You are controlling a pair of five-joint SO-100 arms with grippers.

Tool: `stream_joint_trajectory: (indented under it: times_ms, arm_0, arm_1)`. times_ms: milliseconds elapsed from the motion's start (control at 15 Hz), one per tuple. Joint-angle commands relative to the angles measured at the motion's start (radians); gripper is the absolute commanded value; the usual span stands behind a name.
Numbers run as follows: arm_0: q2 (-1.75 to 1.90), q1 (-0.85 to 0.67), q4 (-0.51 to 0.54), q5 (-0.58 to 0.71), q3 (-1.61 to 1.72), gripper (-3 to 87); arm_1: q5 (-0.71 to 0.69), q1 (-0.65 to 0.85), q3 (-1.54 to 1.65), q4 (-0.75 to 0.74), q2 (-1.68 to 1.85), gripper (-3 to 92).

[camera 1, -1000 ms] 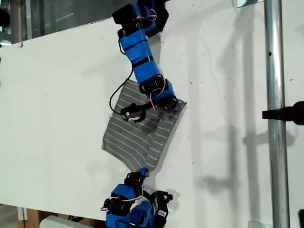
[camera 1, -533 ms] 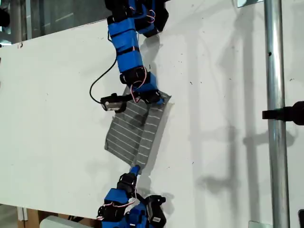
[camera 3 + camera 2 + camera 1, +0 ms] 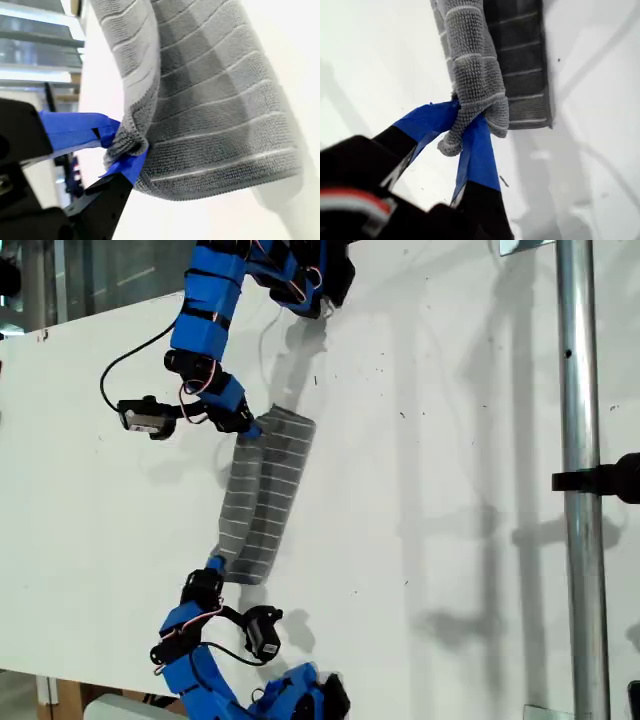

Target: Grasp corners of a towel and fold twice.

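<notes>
Near the middle of the desk (image 3: 450,440): first fold almost closed, second fold not begun.

Across the exterior view the towel (image 3: 265,495) lies as a narrow doubled strip, one half carried over the other. My first tool (image 3: 465,127) is clenched on one bunched corner (image 3: 451,145), and my second tool (image 3: 125,147) is clenched on another corner (image 3: 120,146), both held slightly off the desk. I judge that what is left is laying this edge flat, letting go, and then the whole second fold.
</notes>
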Motion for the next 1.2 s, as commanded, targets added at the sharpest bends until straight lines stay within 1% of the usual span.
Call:
stream_joint_trajectory:
  times_ms: [0,133,267,467,667,867,1000,1067,1133]
  arm_0:
    - [-0.146,-0.044,0.026,0.074,-0.287,-2.9]
    - [-0.184,-0.054,0.009,0.086,-0.344,-2.9]
    - [-0.189,-0.052,0.005,0.075,-0.302,-2.9]
    - [-0.164,-0.037,-0.075,0.018,-0.100,-2.9]
    - [-0.166,-0.026,-0.155,-0.025,0.018,-2.9]
    - [-0.204,-0.023,-0.192,-0.055,0.074,-2.8]
    - [-0.213,-0.011,-0.219,-0.084,0.118,-2.7]
    - [-0.212,-0.009,-0.229,-0.110,0.143,-2.1]
    - [-0.207,-0.009,-0.229,-0.124,0.161,5.7]
  arm_1:
    - [-0.067,0.101,-0.055,0.051,0.130,-0.2]
    - [-0.092,0.141,-0.035,0.071,0.209,-0.2]
    - [-0.081,0.109,0.072,0.011,0.229,-0.2]
    - [0.003,0.021,0.314,-0.181,0.206,-0.2]
    - [0.055,-0.009,0.466,-0.345,0.138,-0.2]
    - [0.080,-0.018,0.523,-0.459,0.040,-0.2]
    - [0.118,-0.037,0.528,-0.499,-0.021,-0.2]
    - [0.156,-0.041,0.528,-0.506,-0.044,-0.2]
    - [0.190,-0.046,0.528,-0.503,-0.052,5.9]
